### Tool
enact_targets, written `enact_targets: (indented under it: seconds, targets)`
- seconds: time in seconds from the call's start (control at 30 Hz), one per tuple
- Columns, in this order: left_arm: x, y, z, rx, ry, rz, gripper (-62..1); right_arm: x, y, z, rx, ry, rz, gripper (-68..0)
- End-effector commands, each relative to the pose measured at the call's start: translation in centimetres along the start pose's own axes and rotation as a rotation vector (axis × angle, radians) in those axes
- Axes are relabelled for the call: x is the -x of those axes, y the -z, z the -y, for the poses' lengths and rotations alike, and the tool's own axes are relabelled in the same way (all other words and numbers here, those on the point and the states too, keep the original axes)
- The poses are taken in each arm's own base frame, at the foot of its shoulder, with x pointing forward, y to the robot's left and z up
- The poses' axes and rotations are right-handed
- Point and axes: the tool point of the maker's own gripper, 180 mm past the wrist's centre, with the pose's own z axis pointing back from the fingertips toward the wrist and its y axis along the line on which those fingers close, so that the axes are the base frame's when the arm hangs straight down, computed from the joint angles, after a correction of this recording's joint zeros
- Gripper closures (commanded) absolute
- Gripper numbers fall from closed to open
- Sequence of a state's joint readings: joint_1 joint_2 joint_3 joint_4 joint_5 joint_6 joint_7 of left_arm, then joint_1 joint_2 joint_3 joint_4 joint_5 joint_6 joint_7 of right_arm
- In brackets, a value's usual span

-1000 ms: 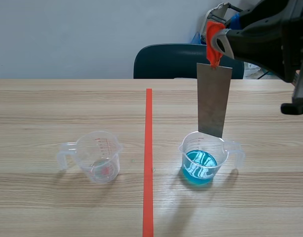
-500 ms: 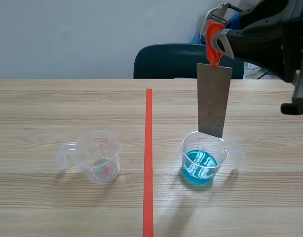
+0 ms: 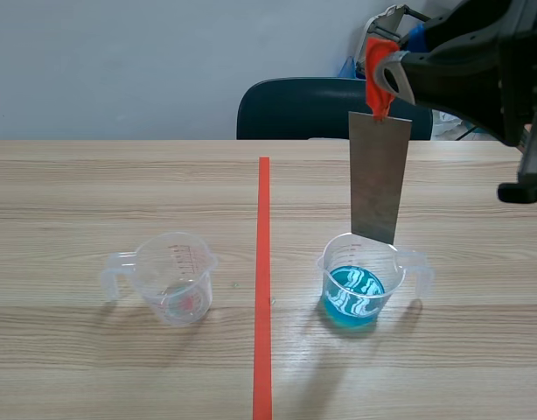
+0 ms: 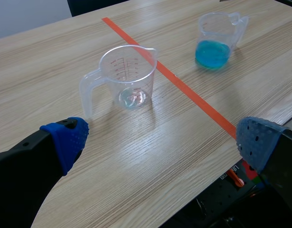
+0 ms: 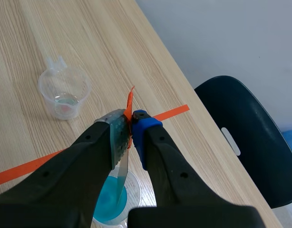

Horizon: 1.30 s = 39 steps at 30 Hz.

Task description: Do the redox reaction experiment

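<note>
A grey metal strip (image 3: 379, 175) with an orange-red tab at its top hangs upright from my right gripper (image 3: 380, 83), which is shut on it high above the table. Its lower edge sits just above the rim of a clear measuring cup of blue liquid (image 3: 359, 282), right of the tape line. From the right wrist the strip (image 5: 121, 176) runs down from the shut gripper (image 5: 129, 126) toward the blue cup (image 5: 108, 204). A second clear cup (image 3: 174, 277) with a little clear liquid stands left of the line. My left gripper (image 4: 160, 137) is open, short of that cup (image 4: 128, 76).
An orange-red tape line (image 3: 263, 280) runs down the middle of the wooden table (image 3: 76, 192). A dark blue chair (image 3: 321, 109) stands behind the far edge. The near table edge (image 4: 193, 199) lies just under the left gripper.
</note>
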State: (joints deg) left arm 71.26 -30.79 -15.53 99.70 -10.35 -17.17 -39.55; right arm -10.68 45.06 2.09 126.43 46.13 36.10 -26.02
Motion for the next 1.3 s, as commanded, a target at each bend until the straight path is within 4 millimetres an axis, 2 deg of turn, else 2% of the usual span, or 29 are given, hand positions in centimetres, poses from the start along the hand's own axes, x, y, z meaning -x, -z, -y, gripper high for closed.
enact_targets:
  seconds: [0.0, 0.9, 0.93, 1.0, 1.13, 1.17, 1.27]
  targets:
    - [-0.7, 0.1, 0.0, -0.004, -0.004, 0.03, -62.3, -0.8, -0.1, 0.4, 0.009, -0.013, 0.025, -0.6]
    - [-1.1, 0.2, 0.0, -0.003, -0.003, 0.052, -62.3, -0.8, -0.1, 0.4, 0.009, -0.013, 0.025, -0.6]
    - [-1.2, 0.2, 0.0, -0.004, -0.001, 0.058, -56.8, -0.8, -0.1, 0.4, 0.009, -0.013, 0.025, -0.6]
    - [-1.5, 0.4, -0.1, 0.004, 0.014, 0.072, -36.5, -0.8, -0.1, 0.4, 0.009, -0.013, 0.025, -0.6]
    - [-1.7, 0.9, 0.1, 0.044, 0.06, 0.076, -4.4, -0.8, -0.1, 0.4, 0.009, -0.013, 0.025, -0.6]
    - [-1.9, 1.0, 0.0, 0.051, 0.068, 0.084, -1.7, -0.8, -0.1, 0.4, 0.009, -0.013, 0.025, -0.6]
    - [-2.8, 1.8, -0.4, 0.073, 0.102, 0.123, -2.0, -0.8, -0.1, 0.4, 0.009, -0.013, 0.025, -0.6]
